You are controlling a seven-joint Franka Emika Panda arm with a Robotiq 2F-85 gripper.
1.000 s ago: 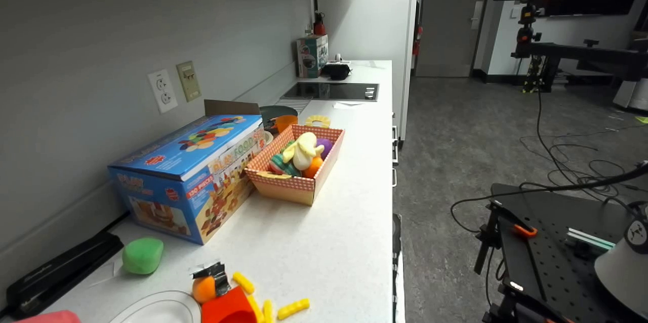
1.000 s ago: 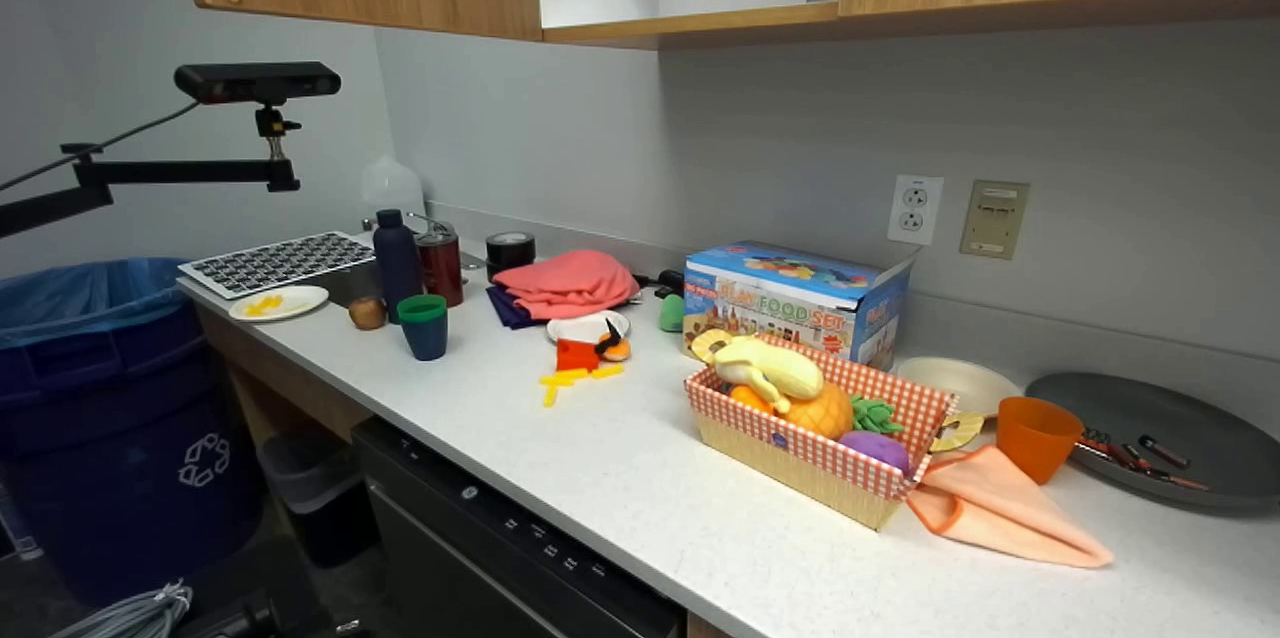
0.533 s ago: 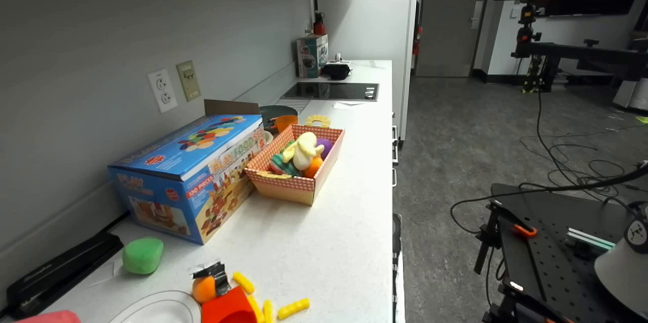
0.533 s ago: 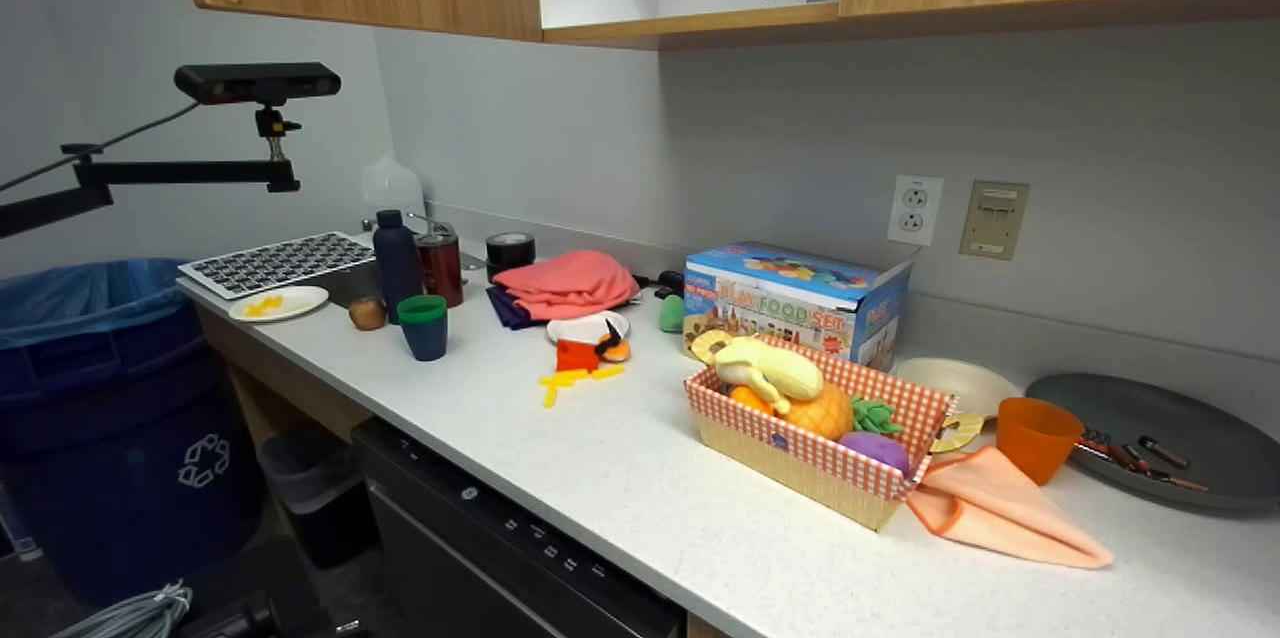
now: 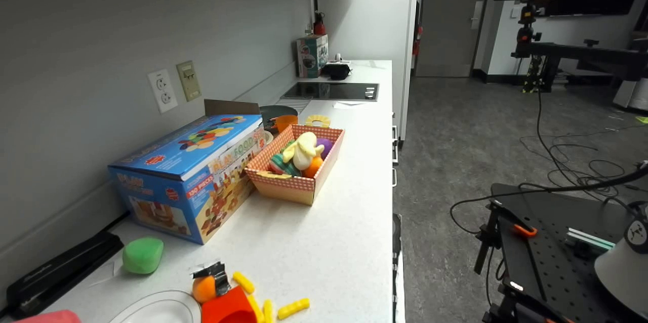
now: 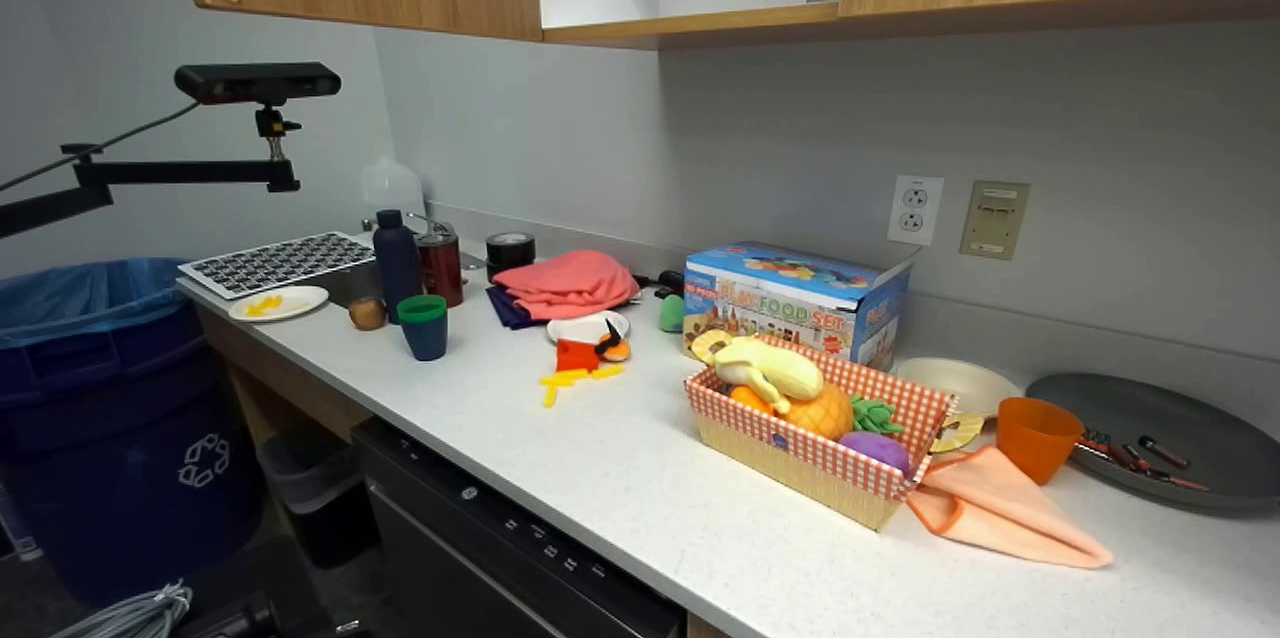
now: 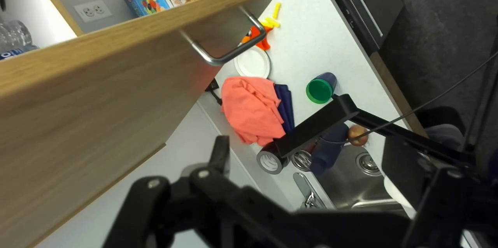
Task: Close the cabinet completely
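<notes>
Wrist view: cabinet door [image 7: 105, 108] stands open, claw [image 7: 305, 149] spread.

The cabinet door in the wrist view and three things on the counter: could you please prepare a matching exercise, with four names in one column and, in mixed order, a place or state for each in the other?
Column one
1. cabinet door
2. checked basket
3. coral cloth
4. orange cup

Column two
A. overlapping a dark blue cloth
B. standing open
C. beside a dark round plate
D. holding toy food

Right pairs: 1-B; 2-D; 3-A; 4-C
</notes>
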